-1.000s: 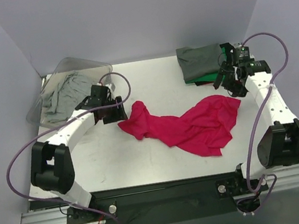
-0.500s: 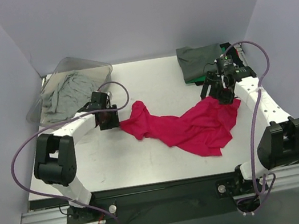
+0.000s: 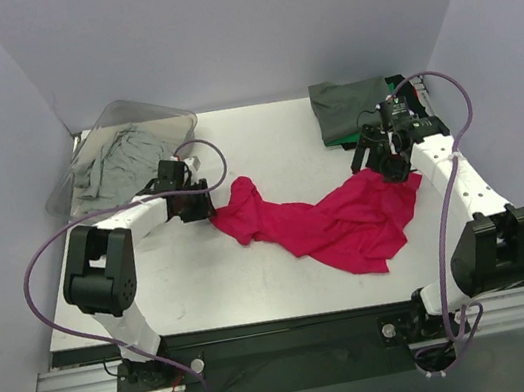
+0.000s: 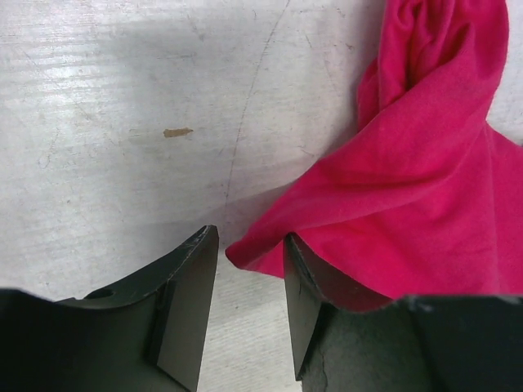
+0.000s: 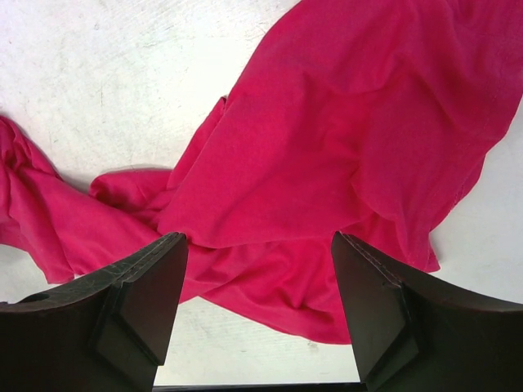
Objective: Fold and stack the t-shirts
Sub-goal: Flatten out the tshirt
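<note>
A bright magenta-red t-shirt lies crumpled across the middle of the table. My left gripper is low at its left corner. In the left wrist view the left gripper has its jaws partly apart with the shirt's corner between them. The shirt's edge reaches the fingertips and lies beneath the right finger. My right gripper hovers over the shirt's upper right end. Seen from the right wrist, that gripper stands wide open above the cloth, holding nothing.
A folded dark grey t-shirt tops a green one at the back right, close to the right arm. A clear plastic bin at the back left holds a light grey t-shirt.
The left gripper has come down at the shirt's left corner and its jaws have narrowed. The right gripper came in from the back right over the shirt's right end, then held still.
</note>
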### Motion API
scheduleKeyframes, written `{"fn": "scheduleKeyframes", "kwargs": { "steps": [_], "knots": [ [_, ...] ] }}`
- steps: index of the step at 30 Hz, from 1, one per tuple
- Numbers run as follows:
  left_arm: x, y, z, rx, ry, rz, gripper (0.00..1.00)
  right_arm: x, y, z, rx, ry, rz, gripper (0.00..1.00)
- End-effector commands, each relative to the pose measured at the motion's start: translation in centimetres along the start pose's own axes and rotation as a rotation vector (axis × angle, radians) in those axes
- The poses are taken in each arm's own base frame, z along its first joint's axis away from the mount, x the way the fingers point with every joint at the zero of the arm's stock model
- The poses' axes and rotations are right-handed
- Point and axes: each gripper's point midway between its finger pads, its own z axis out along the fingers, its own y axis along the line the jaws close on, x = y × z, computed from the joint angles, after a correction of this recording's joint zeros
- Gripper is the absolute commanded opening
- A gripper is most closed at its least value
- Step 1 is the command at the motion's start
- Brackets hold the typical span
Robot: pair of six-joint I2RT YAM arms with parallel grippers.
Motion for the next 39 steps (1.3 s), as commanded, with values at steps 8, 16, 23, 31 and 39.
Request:
{"fn": "scheduleKeyframes", "kwargs": {
  "steps": [8,16,23,31,39],
  "knots": [
    [-1.8,-0.6,1.1,0.094,-0.035,-0.002,0.26,0.7,0.1,-0.9,-0.013,0.001,-0.011,0.72],
    [-5.8,-2.4,-2.3,0.171,-0.128,-0.087,0.00,6.1,0.2,0.2,-0.022,0.128,-0.005,0.72],
    [-11.7,-2.8,-8.6,0.246,-0.298,-0.199,0.00,11.5,-0.3,2.4,0.024,0.279,-0.005,0.72],
    [-13.5,0.1,-13.5,0.261,-0.413,-0.283,0.00,11.6,-0.5,5.5,0.084,0.331,-0.012,0.73],
    [-13.0,2.2,-15.1,0.237,-0.434,-0.292,0.00,9.6,0.8,8.7,0.111,0.348,-0.032,0.73]
  ]
}}
